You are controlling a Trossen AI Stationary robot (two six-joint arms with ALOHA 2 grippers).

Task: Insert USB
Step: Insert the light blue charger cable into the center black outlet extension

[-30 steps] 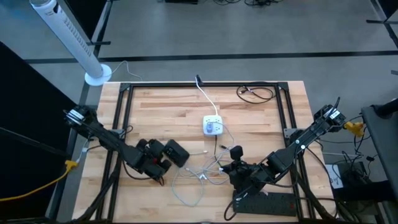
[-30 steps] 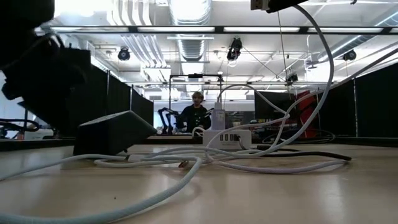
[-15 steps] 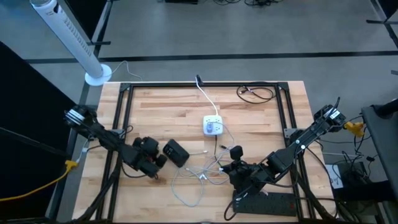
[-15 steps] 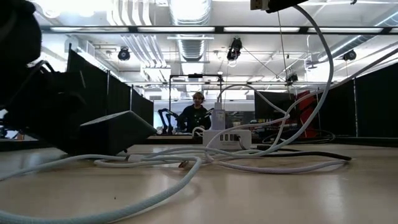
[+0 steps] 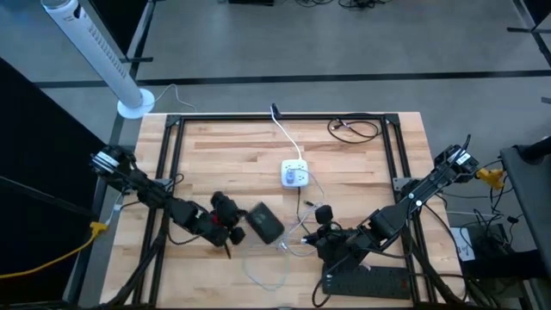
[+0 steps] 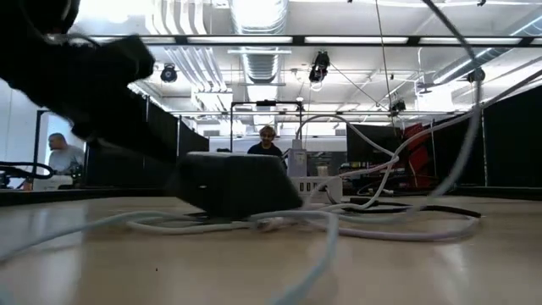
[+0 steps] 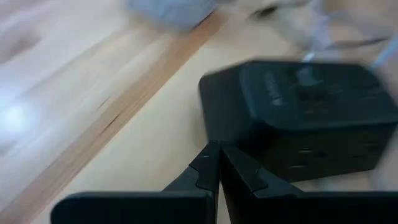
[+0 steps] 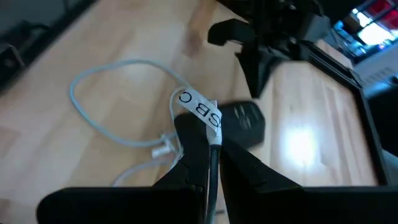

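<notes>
A black charger block (image 5: 265,222) lies flat on the wooden table, near the middle. My left gripper (image 5: 242,226) is shut, its tips against the block's left side (image 7: 219,155). My right gripper (image 5: 309,234) is shut on a black cable with a tag reading "USB C" (image 8: 202,112). In the right wrist view the block (image 8: 244,121) lies beyond those fingers. A white charging hub (image 5: 295,174) rests on the table farther back, its ports (image 6: 315,187) facing the near edge. Loose white cables (image 5: 274,251) loop over the table in front of the block. My left gripper touches the block's side face (image 7: 231,134) with its shut fingertips (image 7: 211,163), coming from the table's left and slanting down. The block stays flat on the table. My right gripper pinches the black cable just below its tag (image 8: 214,138) between the two fingertips. The tagged end stands above the fingers, clear of the table.
A black metal frame (image 5: 172,172) borders the table top. A dark coiled cable (image 5: 353,129) lies at the far right corner and a flat black device (image 5: 366,280) at the near right. People (image 6: 268,144) show in the room beyond.
My left gripper has swung toward the table's right edge, tipping and rolling at the wrist, and has pushed the black block right and slightly nearer; the block has turned about. The loose white cables beside it have shifted with it.
</notes>
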